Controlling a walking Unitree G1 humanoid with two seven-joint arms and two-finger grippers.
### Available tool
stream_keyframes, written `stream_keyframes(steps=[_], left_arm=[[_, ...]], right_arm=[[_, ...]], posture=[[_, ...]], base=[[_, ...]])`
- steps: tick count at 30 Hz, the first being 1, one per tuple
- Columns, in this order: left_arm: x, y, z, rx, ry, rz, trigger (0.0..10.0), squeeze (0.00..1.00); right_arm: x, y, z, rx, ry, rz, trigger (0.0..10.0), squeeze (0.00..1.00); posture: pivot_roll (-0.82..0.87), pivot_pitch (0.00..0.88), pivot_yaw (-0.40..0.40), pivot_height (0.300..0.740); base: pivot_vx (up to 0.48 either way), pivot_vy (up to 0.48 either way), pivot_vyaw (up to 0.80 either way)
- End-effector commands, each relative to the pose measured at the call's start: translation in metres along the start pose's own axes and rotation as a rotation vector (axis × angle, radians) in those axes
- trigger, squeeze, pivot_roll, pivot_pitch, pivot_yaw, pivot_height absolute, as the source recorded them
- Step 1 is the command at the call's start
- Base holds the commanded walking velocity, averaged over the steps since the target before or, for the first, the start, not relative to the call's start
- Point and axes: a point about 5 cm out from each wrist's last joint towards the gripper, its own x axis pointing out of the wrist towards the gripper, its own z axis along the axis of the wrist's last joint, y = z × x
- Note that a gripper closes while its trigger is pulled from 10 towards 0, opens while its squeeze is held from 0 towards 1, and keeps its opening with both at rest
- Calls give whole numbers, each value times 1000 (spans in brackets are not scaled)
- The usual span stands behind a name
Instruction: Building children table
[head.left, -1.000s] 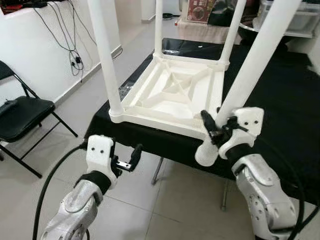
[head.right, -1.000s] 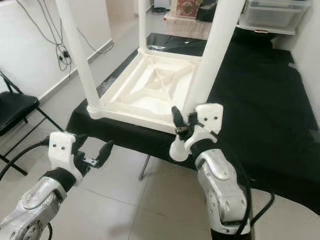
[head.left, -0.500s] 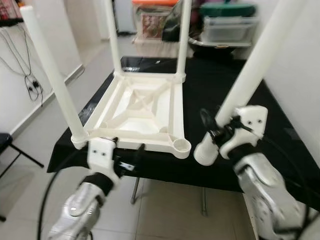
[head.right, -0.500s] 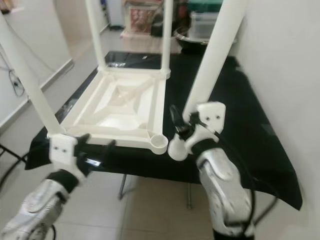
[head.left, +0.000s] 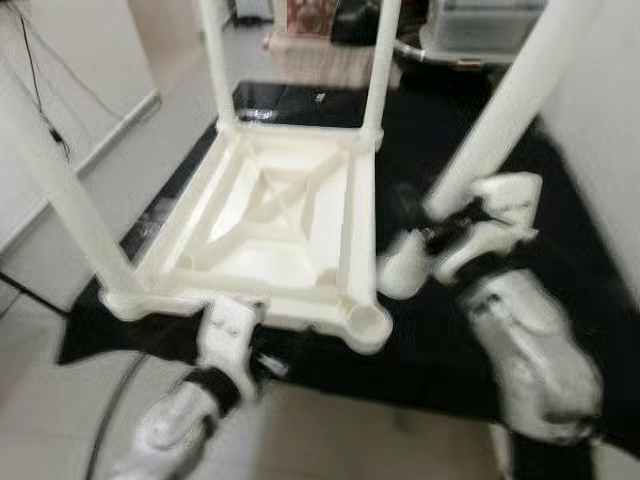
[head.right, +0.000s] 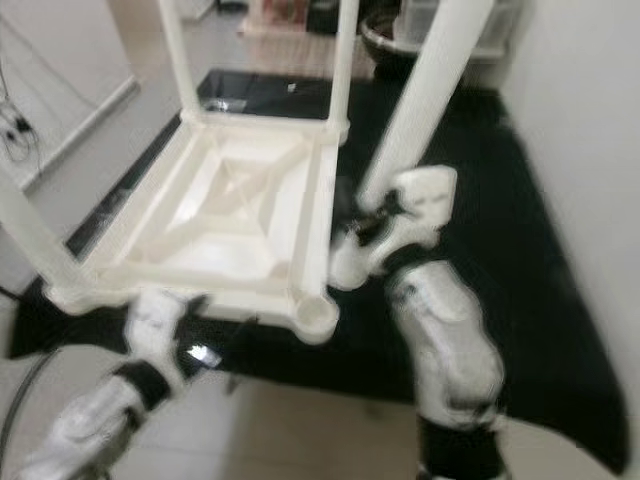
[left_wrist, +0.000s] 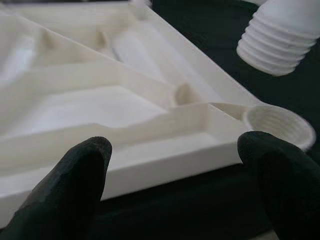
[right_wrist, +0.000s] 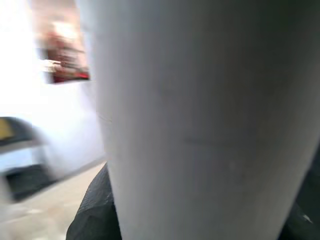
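Tabletop (head.left: 280, 220) lies inverted on the black surface (head.left: 560, 210). We note right claw (head.left: 440, 235) clenched on the loose leg (head.left: 490, 140); left claw (left_wrist: 175, 175) released near the empty socket (left_wrist: 278, 125).

The tabletop (head.left: 290, 225) lies upside down on the cloth-covered table (head.left: 560, 230), three legs (head.left: 385, 65) standing up from its corners — the near right socket (head.left: 368, 322) empty. Just right of that socket, the right gripper (head.left: 440, 235) holds the fourth leg (head.left: 500, 120), tilted; the left gripper (left_wrist: 175, 185) sits before the tabletop's near edge.
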Motion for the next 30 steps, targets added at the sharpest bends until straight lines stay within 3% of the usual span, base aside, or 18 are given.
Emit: stream_keyframes(steps=[1, 3, 9, 15, 21, 24, 30], left_arm=[[-6, -10, -5, 62, 15, -32, 10000, 0], [-6, -10, -5, 62, 15, -32, 10000, 0], [-24, -22, -6, 177, 5, -43, 10000, 0], [-26, -29, -4, 209, -6, -74, 10000, 0], [-28, -25, -2, 245, -20, 1, 10000, 0], [-28, -19, -3, 274, 7, 78, 10000, 0], [-30, -19, -2, 306, -3, 80, 10000, 0]], right_arm=[[-2, 5, 2, 33, 8, 120, 10000, 0], [-2, 5, 2, 33, 8, 120, 10000, 0], [4, 21, 8, 81, -4, 409, 10000, 0], [10, 33, 2, 60, 45, 597, 10000, 0], [22, 40, 1, 42, 52, 668, 10000, 0], [31, 41, 2, 26, 39, 673, 10000, 0], [36, 41, 5, 27, 19, 672, 10000, 0]], posture=[[47, 143, -11, 740], [47, 143, -11, 740], [58, 193, -25, 740], [57, 214, -30, 740], [67, 225, -30, 740], [76, 230, -33, 740], [79, 223, -30, 740]], base=[[0, 0, 0], [0, 0, 0], [0, 0, 0], [0, 0, 0], [0, 0, 0], [0, 443, 0], [0, 450, 0]])
